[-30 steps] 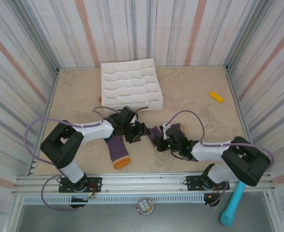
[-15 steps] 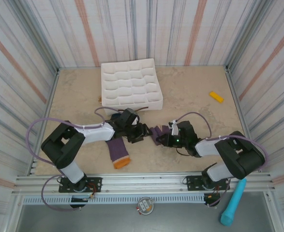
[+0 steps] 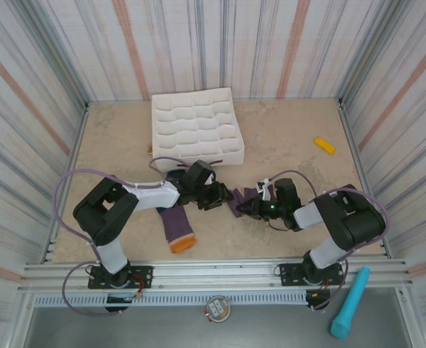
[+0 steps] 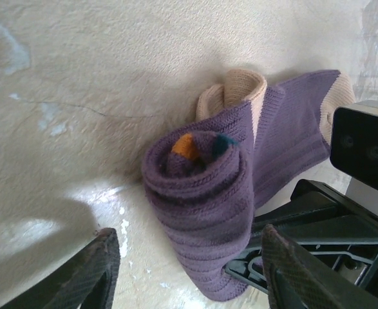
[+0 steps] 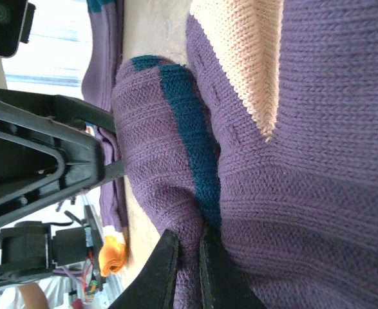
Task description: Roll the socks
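Lower centre on the bench (image 3: 292,138), the left jaws have narrowed, half-open astride the part-rolled sock (image 3: 238,201) the right jaws pinch tight: 1 roll probably nearly done, 2nd sock (image 3: 175,225) still flat.

A white tray (image 3: 198,154) with lots of little boxes sits on the tan table (image 3: 285,134). It is just past the left gripper (image 3: 223,196), on its far side. A small yellow block (image 3: 324,145) lies well away from the right gripper (image 3: 244,208), out toward the far right corner. A blue tube (image 3: 349,303) lies off the table, on the near side of the right gripper and to its right, past the metal rail (image 3: 198,272). Striped walls (image 3: 198,43) stand all around.
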